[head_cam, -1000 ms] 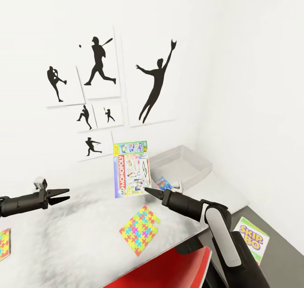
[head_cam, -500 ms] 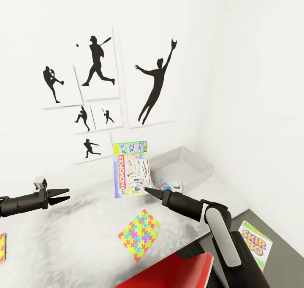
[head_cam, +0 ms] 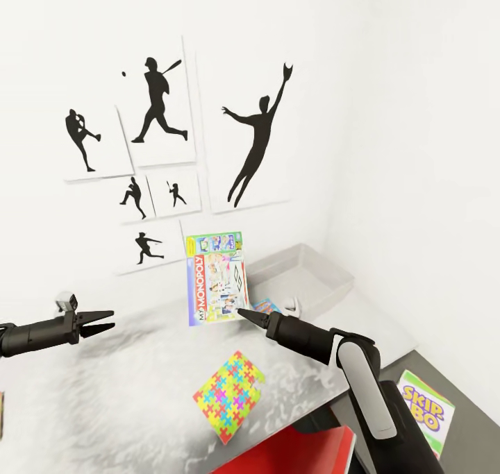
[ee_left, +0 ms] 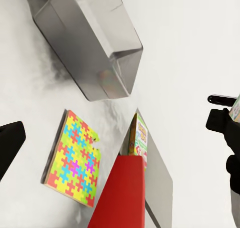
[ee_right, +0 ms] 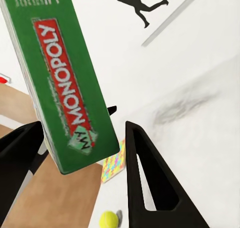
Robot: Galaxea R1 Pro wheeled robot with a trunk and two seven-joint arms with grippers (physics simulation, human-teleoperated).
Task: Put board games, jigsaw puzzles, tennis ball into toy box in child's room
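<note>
My right gripper (head_cam: 244,314) is shut on the lower edge of a green-pink Monopoly board game (head_cam: 217,278), holding it upright above the table (head_cam: 125,391). In the right wrist view the box's green side (ee_right: 62,87) sits between the fingers (ee_right: 145,173). The pale grey toy box (head_cam: 305,273) stands behind and to the right of it. A jigsaw puzzle (head_cam: 229,395) lies on the table below the gripper. A small blue board game (head_cam: 267,305) lies by the toy box. My left gripper (head_cam: 97,323) hovers open at the left. A tennis ball (ee_right: 108,220) and another puzzle (ee_right: 114,168) show far off.
A Skip-Bo box (head_cam: 425,410) lies on the lower dark grey side unit at the right. A red chair (head_cam: 292,453) stands at the table's near edge. Baseball silhouette posters (head_cam: 160,106) hang on the white wall behind. The left wrist view shows the toy box (ee_left: 95,47) and puzzle (ee_left: 75,165).
The whole picture has shifted a little, so the camera has moved. Both arms and the held Monopoly box keep the same pose.
</note>
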